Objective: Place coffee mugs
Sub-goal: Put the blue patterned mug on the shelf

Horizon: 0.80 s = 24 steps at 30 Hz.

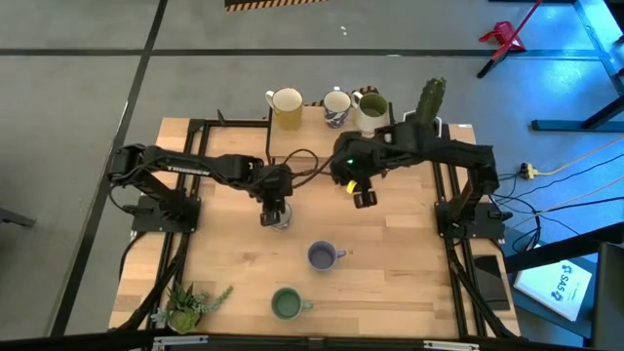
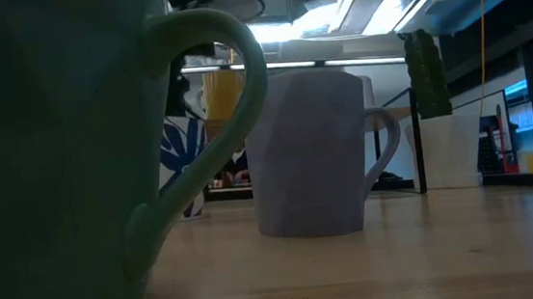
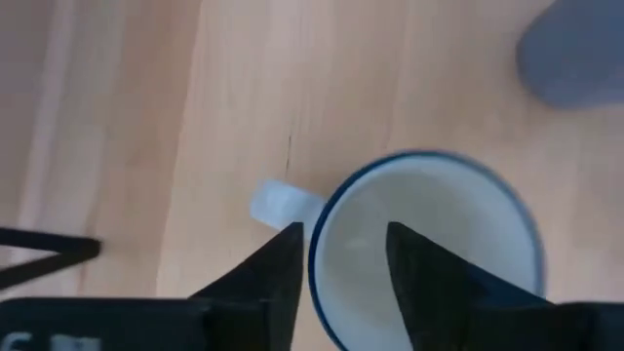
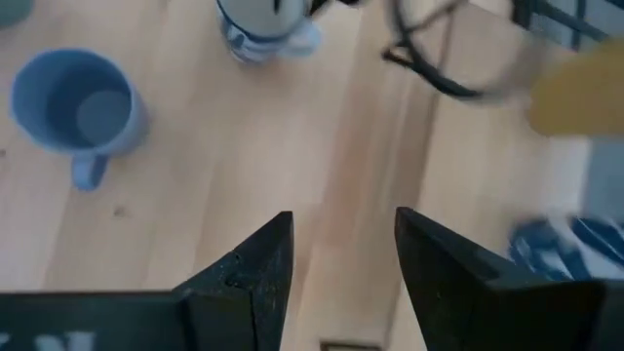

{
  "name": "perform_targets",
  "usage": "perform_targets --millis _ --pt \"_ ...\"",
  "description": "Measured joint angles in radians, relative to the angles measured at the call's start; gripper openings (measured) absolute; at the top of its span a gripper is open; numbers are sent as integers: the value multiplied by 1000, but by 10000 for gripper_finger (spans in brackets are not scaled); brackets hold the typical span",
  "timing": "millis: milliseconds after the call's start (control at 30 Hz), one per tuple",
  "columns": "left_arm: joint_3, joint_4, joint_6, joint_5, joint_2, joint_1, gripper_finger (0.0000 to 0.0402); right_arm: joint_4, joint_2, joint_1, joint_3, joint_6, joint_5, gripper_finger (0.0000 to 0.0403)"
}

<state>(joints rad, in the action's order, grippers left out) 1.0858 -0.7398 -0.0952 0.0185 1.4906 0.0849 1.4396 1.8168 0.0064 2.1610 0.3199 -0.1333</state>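
Observation:
My left gripper points down over a white mug with a blue rim that stands mid-table. It is open: both fingers are above the mug's rim, neither inside. My right gripper hangs open and empty to the right of it, over bare wood. A purple-blue mug and a green mug stand upright nearer the near edge. A yellow mug, a blue-patterned white mug and a pale mug stand in a row at the far edge. My left gripper is above the white mug's rim next to the handle. Of its fingers, the inner one does not touch the mug. Whether the outer one touches it, I cannot tell. The mug stands upright on the table.
A cactus in a white pot stands at the far right corner, and a small green plant at the near left corner. Black cables loop between the arms. In the low view the green mug fills the near left.

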Motion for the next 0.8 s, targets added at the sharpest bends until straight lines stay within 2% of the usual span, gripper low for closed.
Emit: perform_targets --millis 233,333,433,567,800 --pt "140 -118 35 -5 0 0 180 -320 0 1 -230 114 170 168" --pt "223 -276 8 -42 -1 0 182 -463 0 1 -337 130 170 168" --pt "323 -468 -13 -124 -36 -2 182 -634 0 1 -444 132 169 168" --pt "435 -650 -166 -208 -111 -32 182 -842 1 1 -563 53 134 168" --pt "500 -687 -513 -348 -298 -133 183 -1129 2 1 -721 -28 37 168"
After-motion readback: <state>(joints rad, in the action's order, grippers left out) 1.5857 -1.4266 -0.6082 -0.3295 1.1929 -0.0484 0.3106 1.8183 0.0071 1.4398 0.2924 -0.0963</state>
